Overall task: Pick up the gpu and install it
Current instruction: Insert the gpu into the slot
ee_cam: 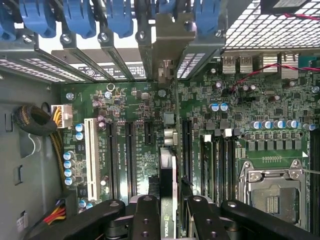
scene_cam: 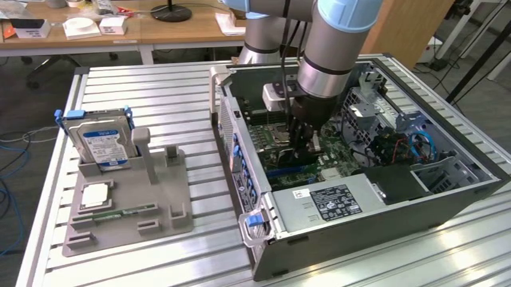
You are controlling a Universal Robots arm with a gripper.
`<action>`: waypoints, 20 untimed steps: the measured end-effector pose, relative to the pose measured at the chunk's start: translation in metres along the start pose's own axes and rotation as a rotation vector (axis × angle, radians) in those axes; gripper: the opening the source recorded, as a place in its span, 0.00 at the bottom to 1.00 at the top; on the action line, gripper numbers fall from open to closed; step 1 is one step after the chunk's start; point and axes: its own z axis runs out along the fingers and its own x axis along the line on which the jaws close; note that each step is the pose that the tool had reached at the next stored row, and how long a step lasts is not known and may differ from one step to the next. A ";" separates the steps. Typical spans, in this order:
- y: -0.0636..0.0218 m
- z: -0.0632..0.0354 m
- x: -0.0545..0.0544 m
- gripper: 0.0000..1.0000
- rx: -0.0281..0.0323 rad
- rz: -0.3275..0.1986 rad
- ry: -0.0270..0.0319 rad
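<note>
Exterior view, middle of the frame: the arm reaches down into the open computer case (scene_cam: 447,197), which lies on its side on the slatted tabletop (scene_cam: 152,84). The gripper (scene_cam: 302,146) is low over the green motherboard (scene_cam: 335,156), and the gpu (scene_cam: 289,156) stands on edge between its fingers, a thin dark card just above the board.

Wrist view, lower centre of the frame: the two black fingers (ee_cam: 146,220) are clenched on the gpu (ee_cam: 168,170), one on each flat side. The card runs up the frame, its silver end bracket (ee_cam: 169,70) reaching the row of rear slot openings under the blue clips (ee_cam: 80,17). It sits in line with the black expansion slots (ee_cam: 131,155); whether its edge is pressed into a slot cannot be told.

At the exterior view's left, a grey holder (scene_cam: 128,203) on the tabletop carries the hard drive (scene_cam: 102,143) with the blue label, standing upright, and a small green memory stick (scene_cam: 131,210) standing on its long edge.
</note>
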 end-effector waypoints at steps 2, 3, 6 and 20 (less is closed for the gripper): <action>0.0000 -0.0001 0.000 0.26 -0.0001 0.000 0.0002; 0.0000 0.0000 0.000 0.26 -0.0001 0.000 0.0002; 0.0000 0.0000 0.000 0.26 0.0000 0.000 0.0001; -0.0002 0.0091 0.000 0.26 -0.0006 0.000 0.0018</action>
